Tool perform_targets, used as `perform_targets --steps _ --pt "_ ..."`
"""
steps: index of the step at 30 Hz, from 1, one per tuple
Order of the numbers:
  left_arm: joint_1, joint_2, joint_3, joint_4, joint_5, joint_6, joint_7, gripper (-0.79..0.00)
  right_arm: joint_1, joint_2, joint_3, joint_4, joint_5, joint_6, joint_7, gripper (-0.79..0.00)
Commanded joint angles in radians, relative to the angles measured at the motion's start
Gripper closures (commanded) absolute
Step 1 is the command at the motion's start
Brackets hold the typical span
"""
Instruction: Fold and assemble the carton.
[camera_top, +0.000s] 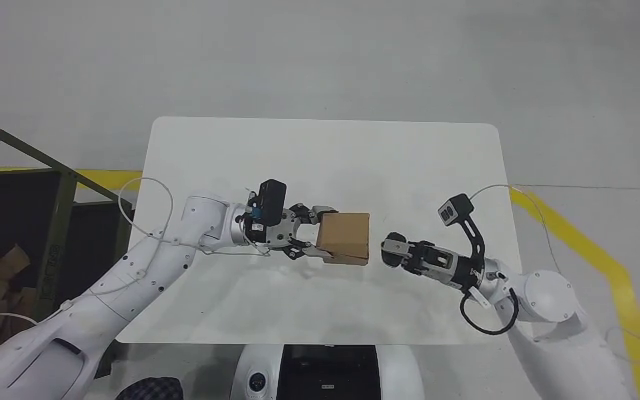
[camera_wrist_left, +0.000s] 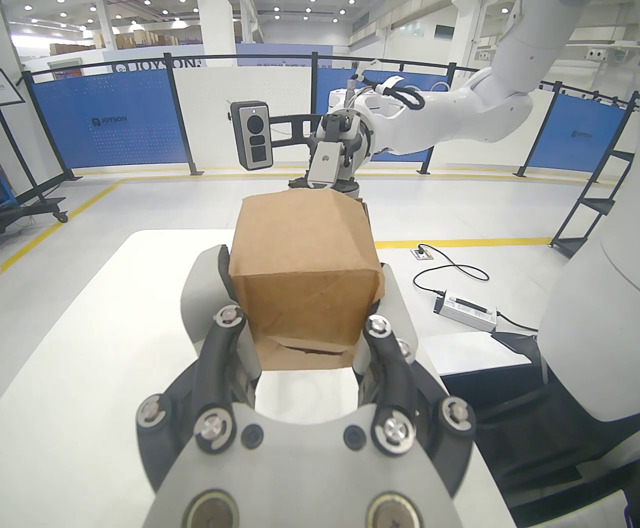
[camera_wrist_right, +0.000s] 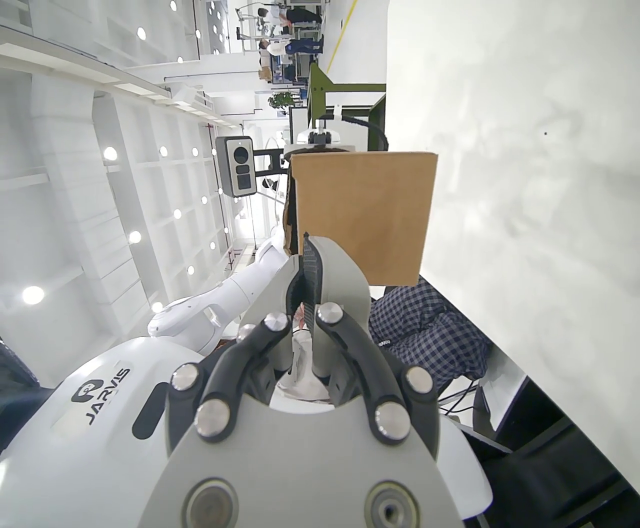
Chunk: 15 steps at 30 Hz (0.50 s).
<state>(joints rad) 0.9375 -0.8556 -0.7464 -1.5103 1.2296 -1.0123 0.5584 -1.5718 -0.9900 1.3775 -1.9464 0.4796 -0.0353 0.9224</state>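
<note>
Brown carton (camera_top: 345, 237): box-shaped, over the middle of the white table (camera_top: 250, 150), slightly toward the near edge. It hangs well above the surface. The end flap facing the left arm shows a small gaping slit.

Left gripper (camera_top: 320, 235): at the carton's left end, one finger on the far side and one on the near side, clamped on the box.

Right gripper (camera_top: 385, 245): just beside the carton's right face, with a narrow gap seen from above. Fingers (camera_wrist_right: 312, 260) pressed together, nothing between them.

Floor right of the table: a grey power brick (camera_wrist_left: 465, 310) with a black cable.
</note>
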Motion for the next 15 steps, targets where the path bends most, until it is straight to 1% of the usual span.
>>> perform_targets --steps 1,6,8,11,15 --pt "0.000 0.000 0.000 0.000 0.000 0.000 0.000 -0.292 0.012 -0.001 -0.018 -0.004 -0.008 0.006 0.010 0.000" --pt "0.000 0.000 0.000 0.000 0.000 0.000 0.000 -0.292 0.051 -0.006 -0.074 0.001 -0.030 0.019 0.025 0.000" --pt "0.000 0.000 0.000 0.000 0.000 0.000 0.000 -0.292 0.063 -0.009 -0.086 0.008 -0.029 0.007 0.019 0.000" --pt "0.000 0.000 0.000 0.000 0.000 0.000 0.000 -0.292 0.064 -0.009 -0.081 0.019 -0.030 -0.004 0.001 0.000" --pt "0.000 0.000 0.000 0.000 0.000 0.000 0.000 -0.292 0.037 -0.005 -0.032 0.043 -0.022 -0.007 -0.038 0.000"
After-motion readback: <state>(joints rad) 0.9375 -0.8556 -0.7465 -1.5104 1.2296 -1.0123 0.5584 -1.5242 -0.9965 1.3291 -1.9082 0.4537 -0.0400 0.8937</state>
